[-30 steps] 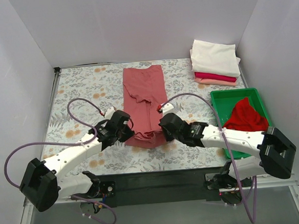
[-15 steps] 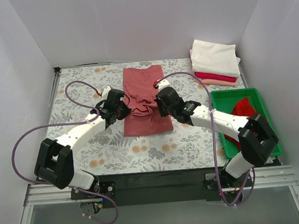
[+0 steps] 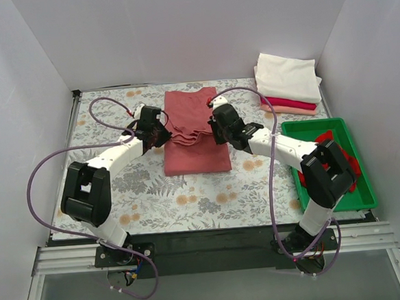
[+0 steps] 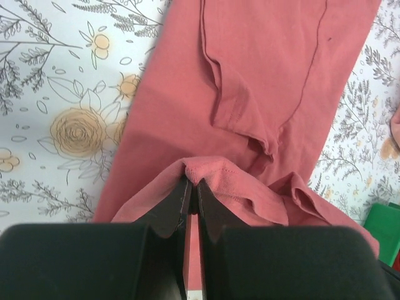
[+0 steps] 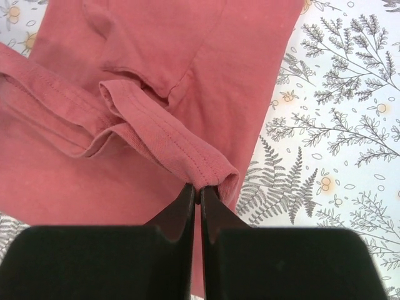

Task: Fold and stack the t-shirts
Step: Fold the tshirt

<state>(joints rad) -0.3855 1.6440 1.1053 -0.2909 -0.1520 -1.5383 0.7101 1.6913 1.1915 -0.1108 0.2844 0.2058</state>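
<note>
At the left of the top view, the left gripper point(image 3: 161, 131) sits over the floral table cover point(image 3: 112, 177). Its fingers are pressed together on the left corner of a raised hem fold of the dusty salmon-red t-shirt point(image 3: 197, 157). That shirt lies in the middle of the frame. Its lower part is flat, and the hem is bunched across its middle between the two grippers. The right gripper point(image 3: 217, 129) is clamped on the fold's right corner. In the upper right corner sits a folded stack: a white t-shirt point(image 3: 287, 75) on top, then a crimson t-shirt point(image 3: 286, 102), then a peach t-shirt point(image 3: 290, 110). Below the stack, the green tray point(image 3: 311, 122) holds a bright red t-shirt point(image 3: 354, 161), partly hidden by the right arm point(image 3: 282, 148).
</note>
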